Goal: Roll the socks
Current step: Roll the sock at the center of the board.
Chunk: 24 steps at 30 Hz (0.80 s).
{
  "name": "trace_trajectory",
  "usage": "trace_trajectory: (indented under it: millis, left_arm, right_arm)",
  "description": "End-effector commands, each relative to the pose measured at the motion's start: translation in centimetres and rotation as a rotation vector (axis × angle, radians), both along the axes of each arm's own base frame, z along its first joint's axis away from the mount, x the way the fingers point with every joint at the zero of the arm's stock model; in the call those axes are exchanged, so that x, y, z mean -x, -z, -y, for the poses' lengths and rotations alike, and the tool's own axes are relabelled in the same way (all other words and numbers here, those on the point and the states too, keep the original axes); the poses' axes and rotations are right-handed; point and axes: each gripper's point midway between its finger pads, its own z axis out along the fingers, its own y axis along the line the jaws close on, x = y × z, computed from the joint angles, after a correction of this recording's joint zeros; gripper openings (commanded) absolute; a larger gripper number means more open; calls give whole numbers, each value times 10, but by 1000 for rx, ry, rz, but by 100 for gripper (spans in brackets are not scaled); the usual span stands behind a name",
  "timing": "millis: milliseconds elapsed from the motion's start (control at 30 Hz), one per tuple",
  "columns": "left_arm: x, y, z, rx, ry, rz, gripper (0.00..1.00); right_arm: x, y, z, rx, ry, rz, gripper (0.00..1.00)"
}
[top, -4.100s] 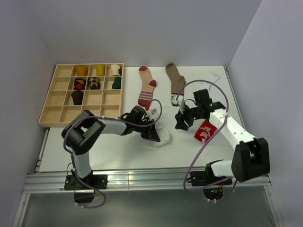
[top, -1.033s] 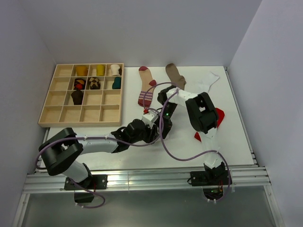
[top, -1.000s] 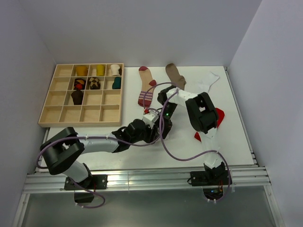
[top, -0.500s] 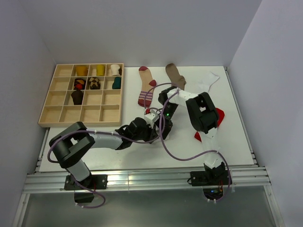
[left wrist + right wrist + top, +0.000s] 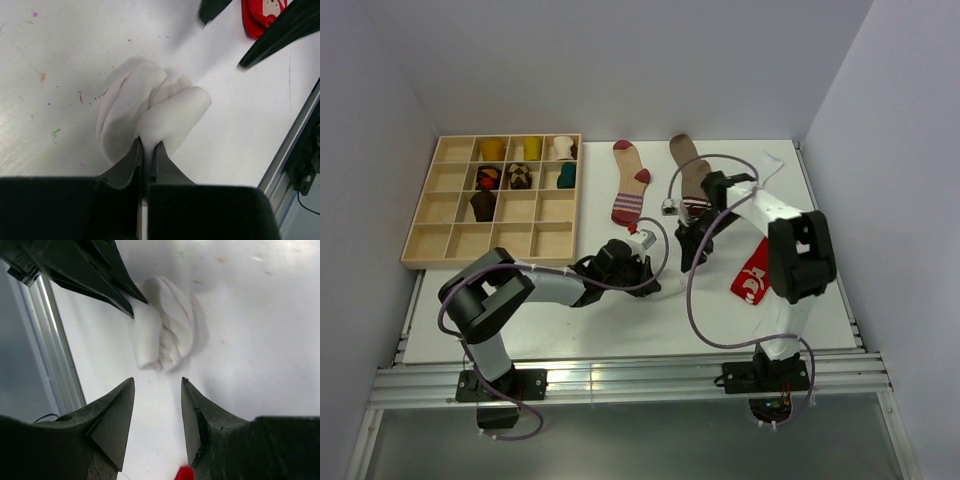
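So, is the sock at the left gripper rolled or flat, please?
Rolled: the white sock forms a layered bundle in the left gripper.

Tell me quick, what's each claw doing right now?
Left claw: closed, pinching the rolled white sock.
Right claw: open, holding nothing.

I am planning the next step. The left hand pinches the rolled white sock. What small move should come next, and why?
Probably open the left hand and release the sock. It pinches the edge of the rolled sock, and the right hand stands open, clear of it, so the roll looks finished and ready to be let go.
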Motion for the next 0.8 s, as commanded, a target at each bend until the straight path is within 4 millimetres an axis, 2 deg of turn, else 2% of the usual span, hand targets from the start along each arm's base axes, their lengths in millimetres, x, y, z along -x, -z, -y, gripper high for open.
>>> trace_trajectory:
  millis: [0, 33, 67, 100, 133, 167, 200, 233, 267, 300, 367, 400, 433, 500, 533, 600, 633, 733, 767]
  left_arm:
    - [11, 21, -6, -74, -9, -133, 0]
    - [10, 25, -8, -86, -19, -158, 0]
    - [12, 31, -13, -114, -53, -212, 0]
    - [4, 27, -11, -108, -74, -240, 0]
    - [5, 32, -13, -115, -83, -287, 0]
    - [3, 33, -15, -113, -97, -323, 0]
    - [1, 33, -19, -117, -121, -383, 0]
    - [1, 40, -20, -133, -127, -420, 0]
    - [2, 42, -21, -139, -128, -449, 0]
    - [-2, 39, -19, -132, -124, -462, 0]
    - [5, 45, -19, -145, -99, -520, 0]
    - [4, 44, -18, -127, -99, -548, 0]
    - [10, 46, -17, -116, -78, -597, 0]
    - [5, 47, -20, -120, -80, -623, 0]
    - [5, 50, -21, -131, -79, -637, 0]
    - [4, 51, -23, -145, -72, -663, 0]
    - [5, 53, -24, -143, -67, -678, 0]
    - [4, 52, -24, -125, -46, -726, 0]
    - [3, 54, -27, -142, -50, -729, 0]
  right_arm:
    - [-22, -21, 9, -66, 95, 153, 50]
    - [-15, -23, 14, -61, 109, 184, 49]
    - [-25, -24, 17, -63, 131, 259, 49]
    - [-27, -23, 23, -38, 145, 308, 49]
    - [-17, -26, 28, -33, 154, 358, 50]
    - [-26, -30, 28, -40, 169, 436, 50]
    - [-25, -33, 30, -39, 173, 477, 50]
    - [-18, -37, 33, -40, 175, 526, 51]
    - [-20, -42, 33, -53, 175, 584, 51]
    - [-17, -43, 34, -53, 168, 613, 51]
    - [-8, -45, 38, -35, 157, 693, 54]
    - [-7, -53, 32, -47, 135, 764, 55]
    - [1, -42, 31, -33, 118, 766, 55]
    - [0, -37, 30, 12, 101, 842, 56]
    - [14, -28, 20, 13, 43, 850, 56]
    - [17, -23, 14, 34, 11, 898, 56]
    - [27, -13, 6, 34, -33, 901, 56]
    - [26, -1, 3, 74, -71, 971, 56]
    - [26, -3, -4, 69, -98, 1007, 56]
